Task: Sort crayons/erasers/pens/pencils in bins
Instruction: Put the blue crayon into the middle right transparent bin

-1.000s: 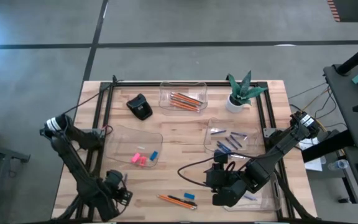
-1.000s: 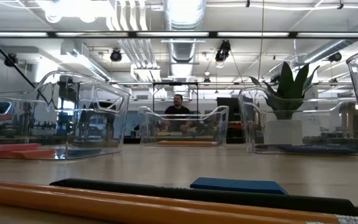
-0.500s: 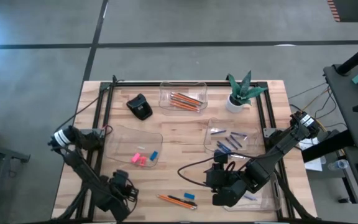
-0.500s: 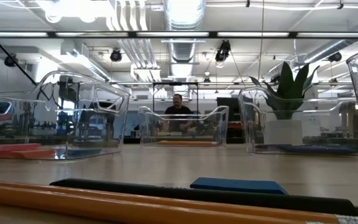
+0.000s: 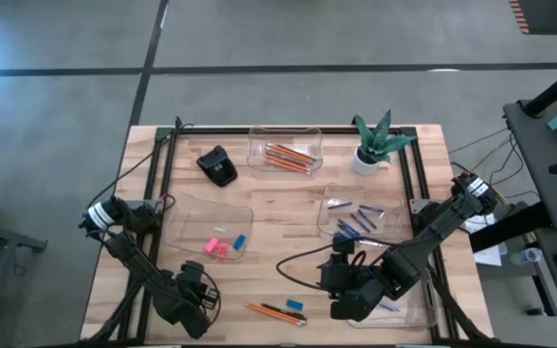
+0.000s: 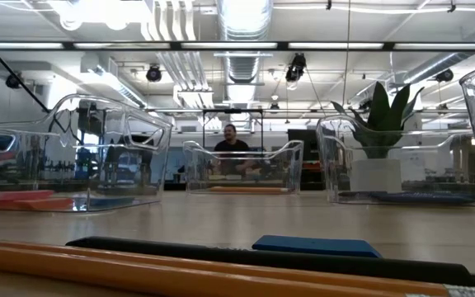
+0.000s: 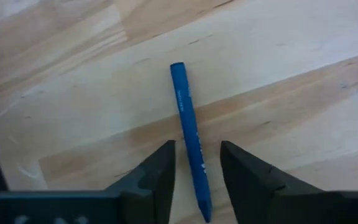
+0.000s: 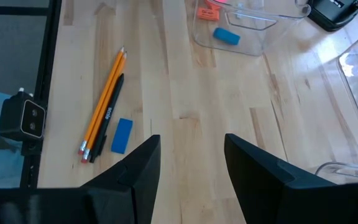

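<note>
Over the last second the left gripper (image 5: 199, 298) has mostly come down, shifting only a little sideways, over the front-left part of the bench (image 5: 278, 208); the right arm and the loose items have not shifted. The left wrist view shows its fingers (image 7: 160, 171) apart, straddling a blue crayon (image 7: 189, 134) that lies flat on the bare wood, not yet touched. The step in hand looks like picking up this crayon.

The right gripper (image 8: 188, 171) waits near the front-right, fingers apart and empty, beside the front-right bin (image 5: 409, 307).

Still loose near the front edge are two pencils (image 8: 103, 102), a pen (image 8: 107, 118) against them and a blue eraser (image 8: 122, 135) just beside. Erasers (image 5: 217, 246) already lie in the left bin (image 5: 184, 208), pencils in the back bin (image 5: 284, 130), and crayons (image 5: 358, 220) in the right bin (image 5: 329, 198).

The next move probably calls for lowering until the fingers flank the crayon's middle, closing across its width, then carrying it across the bench to the right bin. The crayon is round and may roll if one finger touches first.
</note>
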Controlling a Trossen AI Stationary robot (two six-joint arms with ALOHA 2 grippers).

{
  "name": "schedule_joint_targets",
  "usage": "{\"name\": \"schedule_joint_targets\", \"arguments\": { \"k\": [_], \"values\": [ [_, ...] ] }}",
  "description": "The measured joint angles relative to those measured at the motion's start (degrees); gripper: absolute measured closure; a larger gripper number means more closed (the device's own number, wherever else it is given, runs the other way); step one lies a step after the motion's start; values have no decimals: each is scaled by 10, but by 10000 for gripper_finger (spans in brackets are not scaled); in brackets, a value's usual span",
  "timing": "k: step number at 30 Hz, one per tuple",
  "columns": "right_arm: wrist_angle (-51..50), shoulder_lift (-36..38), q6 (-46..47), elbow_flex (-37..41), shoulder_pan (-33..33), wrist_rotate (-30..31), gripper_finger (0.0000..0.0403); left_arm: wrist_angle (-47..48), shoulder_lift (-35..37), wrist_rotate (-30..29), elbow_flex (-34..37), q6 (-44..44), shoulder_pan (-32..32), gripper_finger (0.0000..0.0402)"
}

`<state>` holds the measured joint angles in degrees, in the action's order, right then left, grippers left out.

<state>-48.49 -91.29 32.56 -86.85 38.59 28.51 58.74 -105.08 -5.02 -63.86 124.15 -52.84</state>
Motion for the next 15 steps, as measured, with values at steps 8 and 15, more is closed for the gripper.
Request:
{"name": "schedule_joint_targets", "arguments": {
  "k": [8,15],
  "values": [
    [0,0,0,0,0,0,232,-23,1,6,16,2,0,358],
    [2,0,0,0,0,0,232,-23,1,10,18,-15,0,395]
  ]
}}
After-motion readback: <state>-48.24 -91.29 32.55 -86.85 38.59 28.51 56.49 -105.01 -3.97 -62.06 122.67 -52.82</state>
